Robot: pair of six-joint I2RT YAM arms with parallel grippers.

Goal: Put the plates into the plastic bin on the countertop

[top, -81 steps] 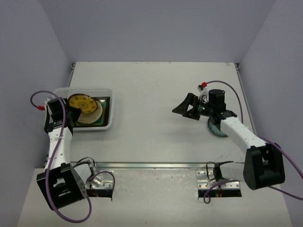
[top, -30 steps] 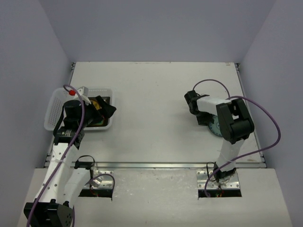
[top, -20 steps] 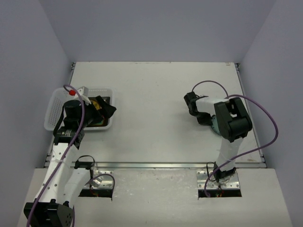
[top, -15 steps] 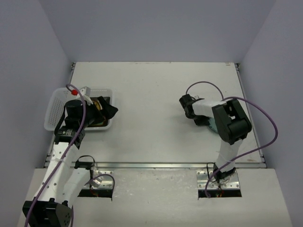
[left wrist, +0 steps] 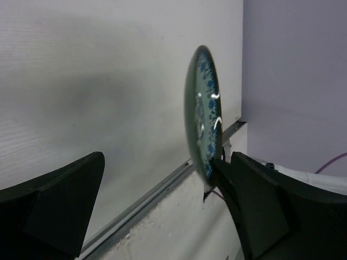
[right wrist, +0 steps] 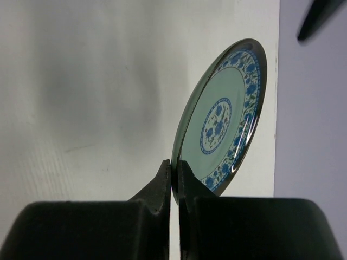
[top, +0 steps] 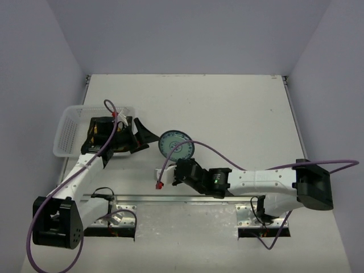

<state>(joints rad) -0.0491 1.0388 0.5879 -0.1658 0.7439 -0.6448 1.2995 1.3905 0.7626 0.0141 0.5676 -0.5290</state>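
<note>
A round pale-green plate with blue flower patterns hangs over the countertop near its front, left of centre. My right gripper is shut on its near rim. In the right wrist view the plate stands tilted on edge, its rim pinched by the right gripper. My left gripper is open just left of the plate, beside the plastic bin. In the left wrist view the plate shows edge-on ahead of the wide-open left gripper. The left arm hides most of what lies in the bin.
The metal rail runs along the front edge, under my outstretched right arm. A purple cable loops from the right wrist near the plate. Grey walls close in the countertop on three sides.
My right arm has swung from the right side across to the front left of centre, carrying the plate it shut on. My left gripper has moved right, out over the bin's right edge.
</note>
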